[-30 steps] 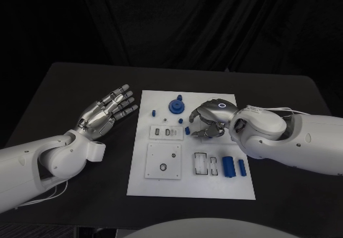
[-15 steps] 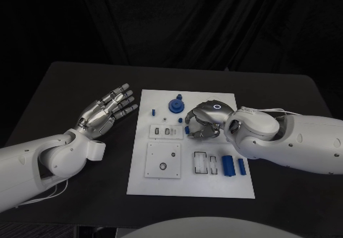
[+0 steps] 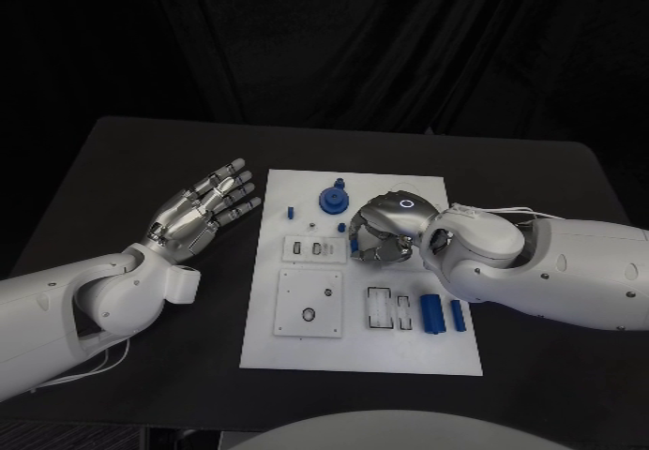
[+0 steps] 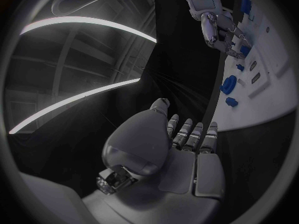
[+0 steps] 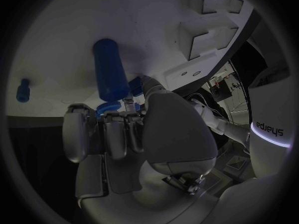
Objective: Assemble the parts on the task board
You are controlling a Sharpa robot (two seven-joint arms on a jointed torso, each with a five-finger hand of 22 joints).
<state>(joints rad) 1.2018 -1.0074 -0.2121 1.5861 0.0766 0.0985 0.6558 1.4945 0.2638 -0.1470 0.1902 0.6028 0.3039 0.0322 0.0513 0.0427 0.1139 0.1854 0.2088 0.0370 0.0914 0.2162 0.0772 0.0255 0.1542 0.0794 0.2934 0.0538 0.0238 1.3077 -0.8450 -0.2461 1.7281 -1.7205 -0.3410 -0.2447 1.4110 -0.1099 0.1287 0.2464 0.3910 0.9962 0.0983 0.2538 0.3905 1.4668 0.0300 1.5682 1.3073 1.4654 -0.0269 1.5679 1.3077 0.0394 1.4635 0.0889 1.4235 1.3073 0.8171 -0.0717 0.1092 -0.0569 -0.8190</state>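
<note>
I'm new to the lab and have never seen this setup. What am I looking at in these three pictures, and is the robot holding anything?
It is a robot with two white arms, each ending in a silver hand. One picture looks down from its head; the round ones come from cameras at each wrist. On the black table lies a white task board with small blue parts, among them a blue gear and blue cylinders. The left hand is held in the air beside the board with spread fingers, holding nothing. The right hand is curled over the board's middle; whether it grips a part, I cannot tell.
</note>
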